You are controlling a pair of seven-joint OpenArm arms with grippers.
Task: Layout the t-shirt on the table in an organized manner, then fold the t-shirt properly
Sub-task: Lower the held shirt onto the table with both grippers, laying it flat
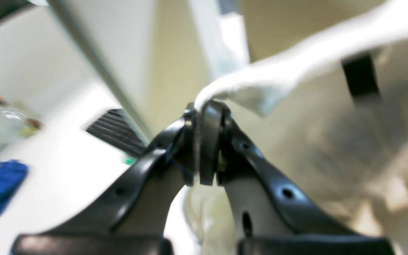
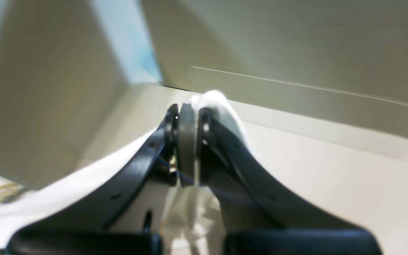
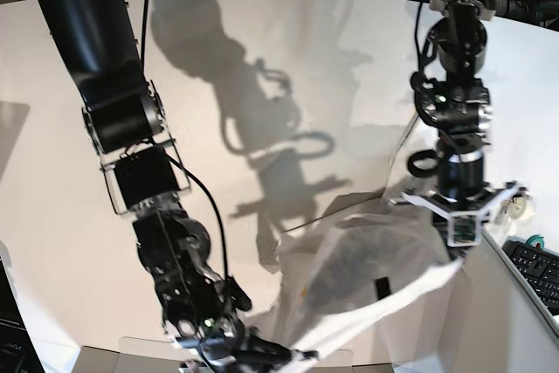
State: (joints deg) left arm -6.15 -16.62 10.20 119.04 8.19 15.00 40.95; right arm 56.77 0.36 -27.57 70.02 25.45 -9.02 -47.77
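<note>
Hanging in the air near the bottom edge of the base view, the white thin cotton t-shirt (image 3: 367, 281) is stretched between both arms, blurred and see-through, with a small dark tag showing on its inner side. The right gripper (image 3: 262, 357), at the lower left of that view, has its black curved jaws pressed together on one bunched edge of the fabric; its wrist view shows white cloth squeezed at the fingertips (image 2: 204, 117) and spilling down both sides. The left gripper (image 1: 205, 109), higher and to the right in the base view, is likewise clamped on a fold of the shirt, which stretches away to the right as a taut white band in its wrist view. Beyond the shirt lies the large smooth white table (image 3: 262, 58), crossed by dark shadows of the arms. A black keyboard (image 3: 537, 272) sits at the right edge.
</note>
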